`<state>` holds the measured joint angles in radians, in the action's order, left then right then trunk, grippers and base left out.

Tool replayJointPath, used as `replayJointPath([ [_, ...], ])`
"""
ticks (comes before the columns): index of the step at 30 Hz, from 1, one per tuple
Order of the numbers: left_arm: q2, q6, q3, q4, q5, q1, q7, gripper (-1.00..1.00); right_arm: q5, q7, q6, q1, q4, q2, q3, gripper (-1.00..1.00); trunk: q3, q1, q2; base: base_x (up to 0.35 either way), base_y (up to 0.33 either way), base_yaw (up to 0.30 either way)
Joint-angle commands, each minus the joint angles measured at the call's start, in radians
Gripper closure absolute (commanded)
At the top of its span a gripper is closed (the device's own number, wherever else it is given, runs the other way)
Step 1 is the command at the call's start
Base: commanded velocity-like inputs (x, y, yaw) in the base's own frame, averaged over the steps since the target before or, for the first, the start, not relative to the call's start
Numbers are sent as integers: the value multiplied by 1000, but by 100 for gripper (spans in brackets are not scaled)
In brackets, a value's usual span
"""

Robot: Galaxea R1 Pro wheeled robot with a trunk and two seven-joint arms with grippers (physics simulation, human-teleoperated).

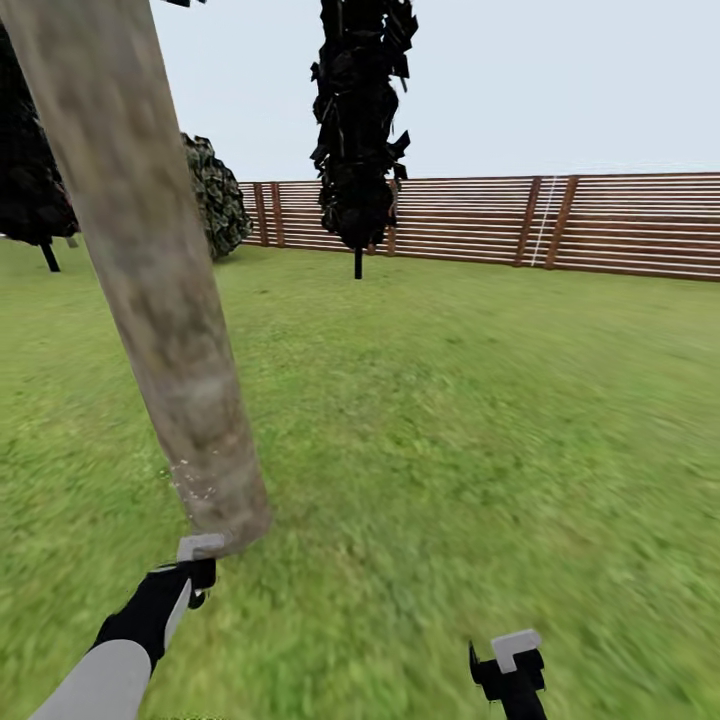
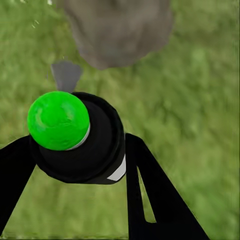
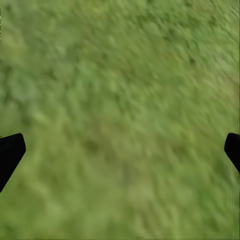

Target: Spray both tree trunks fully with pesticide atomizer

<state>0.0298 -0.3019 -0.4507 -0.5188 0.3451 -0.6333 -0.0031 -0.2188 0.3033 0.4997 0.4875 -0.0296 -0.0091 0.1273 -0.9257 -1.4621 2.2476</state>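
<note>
- Grey-beige bark: the tree trunk (image 1: 150, 270) leans across the head view's left side, tiny white pesticide specks (image 1: 190, 485) scattered near its base.
- Just below that base, the left gripper (image 2: 80, 150) clamps the pesticide atomizer (image 2: 82, 147), a dark bottle with a green top in the left wrist view; its grey nozzle points at the trunk foot.
- A black cypress-like tree (image 1: 358, 120) stands mid-lawn before the slatted fence (image 1: 560, 225).
- The right gripper (image 1: 512, 668) hangs over the floor's grass (image 3: 120, 100), fingers spread wide, holding nothing.
</note>
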Motion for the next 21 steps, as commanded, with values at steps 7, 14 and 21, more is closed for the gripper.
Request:
replayJointPath([
  [7, 9, 7, -88, 3, 2, 19, -3, 100, -5, 9, -1, 0, 0, 0, 8, -100, -1, 0, 0, 100, -265, 273],
  [14, -60, 55, 20, -14, 22, 20, 113, 100, -5, 8, -1, 0, 0, 1, 9, -100, -1, 0, 0, 109, -266, 258],
  [21, -63, 58, 33, -3, 17, 20, 131, 100, -5, 8, -1, 0, 0, 0, 8, -100, -1, 0, 0, 95, -265, 21],
])
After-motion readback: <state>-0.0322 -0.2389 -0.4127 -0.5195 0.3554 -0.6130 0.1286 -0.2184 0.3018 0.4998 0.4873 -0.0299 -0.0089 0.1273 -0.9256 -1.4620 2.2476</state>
